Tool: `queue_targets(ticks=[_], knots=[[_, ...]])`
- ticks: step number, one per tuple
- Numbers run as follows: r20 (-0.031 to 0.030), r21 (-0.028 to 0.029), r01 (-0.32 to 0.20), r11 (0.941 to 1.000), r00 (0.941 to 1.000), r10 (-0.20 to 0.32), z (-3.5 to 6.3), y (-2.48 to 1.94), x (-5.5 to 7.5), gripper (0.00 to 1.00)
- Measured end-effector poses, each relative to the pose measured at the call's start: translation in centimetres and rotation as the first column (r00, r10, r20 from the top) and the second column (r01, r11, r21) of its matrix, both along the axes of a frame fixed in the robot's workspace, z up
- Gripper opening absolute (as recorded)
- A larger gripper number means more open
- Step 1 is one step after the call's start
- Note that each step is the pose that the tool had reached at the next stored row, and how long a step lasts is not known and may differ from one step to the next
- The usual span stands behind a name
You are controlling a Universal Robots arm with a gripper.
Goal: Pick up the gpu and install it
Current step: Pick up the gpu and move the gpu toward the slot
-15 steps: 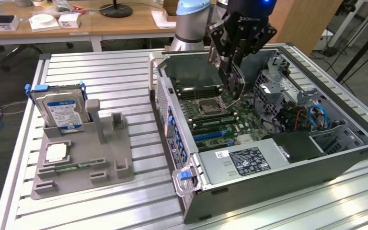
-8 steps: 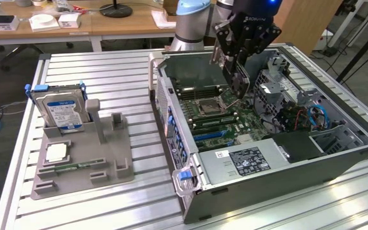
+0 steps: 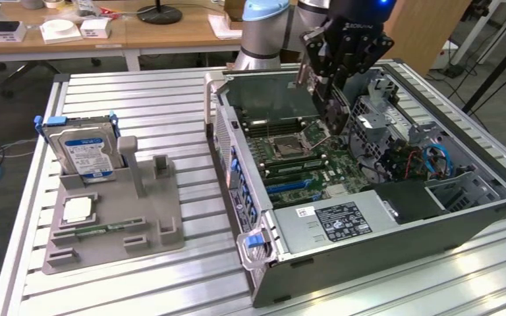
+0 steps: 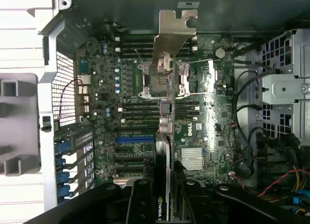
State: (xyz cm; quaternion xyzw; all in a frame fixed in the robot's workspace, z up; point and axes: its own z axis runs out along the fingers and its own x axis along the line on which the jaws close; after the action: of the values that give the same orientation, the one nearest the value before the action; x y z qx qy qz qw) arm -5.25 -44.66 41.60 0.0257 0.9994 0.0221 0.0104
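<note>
The gpu (image 3: 331, 112) hangs on edge from my gripper (image 3: 323, 76), which is shut on it, above the motherboard (image 3: 299, 172) inside the open computer case (image 3: 235, 138). The wrist view looks down the card's thin edge. There the gpu (image 4: 165, 117) runs from between my black fingers (image 4: 140, 197) out to its silver bracket (image 4: 173, 32), which lies over the processor socket area. The card is held clear of the board, with the blue expansion slots (image 4: 133, 139) off to one side of it.
On the exterior view's left a grey holder (image 3: 112, 217) carries an upright hard drive (image 3: 82, 148), a processor chip (image 3: 77, 209) and a green memory stick (image 3: 103, 229). Drive cages and cables (image 3: 429, 161) fill the case's right side. Desks stand behind the table.
</note>
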Motion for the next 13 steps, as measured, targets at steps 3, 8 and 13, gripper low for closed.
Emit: queue_targets(ticks=[3, 8, 13], knots=[[0.0, 0.0, 0.0, 1.0, 1.0, 0.0, 0.0, 0.0, 0.4, 0.26], [0.0, 0.0001, 0.0, 1.0, 1.0, 0.0, 0.0, 0.0, 0.7, 0.26], [0.0, 0.0, 0.0, 1.0, 1.0, 0.0, 0.0, 0.0, 1.1, 0.26]])
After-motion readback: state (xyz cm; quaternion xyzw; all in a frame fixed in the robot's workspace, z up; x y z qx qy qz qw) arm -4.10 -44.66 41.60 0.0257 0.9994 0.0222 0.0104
